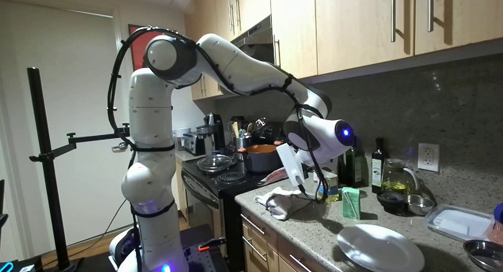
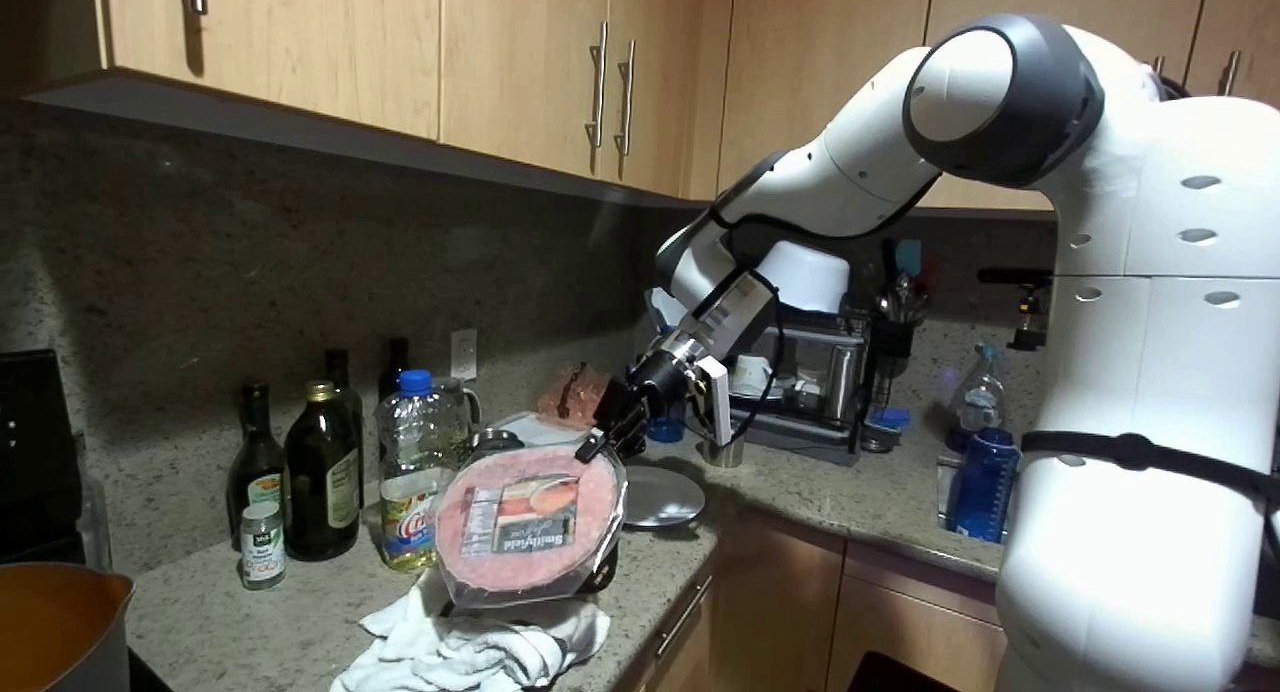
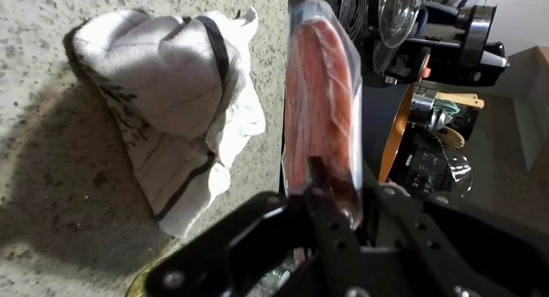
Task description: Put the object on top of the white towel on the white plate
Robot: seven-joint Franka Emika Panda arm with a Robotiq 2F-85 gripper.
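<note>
Above a speckled counter [image 2: 250, 637], the claw [image 2: 600, 446] pinches the edge of what appears to be a wrapped ham [image 2: 525, 517], round and flat, its jaws drawn narrow with the ham between them. Labeled face toward the camera in an exterior view, the ham hangs tilted on its edge; the wrist view shows it foreshortened, reaching away from the fingers [image 3: 328, 224].

Just below lies the rumpled white towel [image 2: 480, 637]. The ham's lower rim meets the towel's outline in an exterior view, yet a strip of counter shows between the two in the wrist view, and the ham looks airborne. By that reading, grasp and lift are done and the carry is in hand, with the placing not yet made.

Farther along the counter, beyond a green box [image 1: 351, 203], sits the white plate [image 1: 380, 248], apart from the ham. The next move likely calls for a swing across to it, high enough to spare the box and clear of the oil bottle [image 2: 410, 492], then a turn to bring the ham level before lowering and letting go. Held by its edge alone, the broad ham could pivot or slip; an off-center release could leave it overhanging the plate.
</note>
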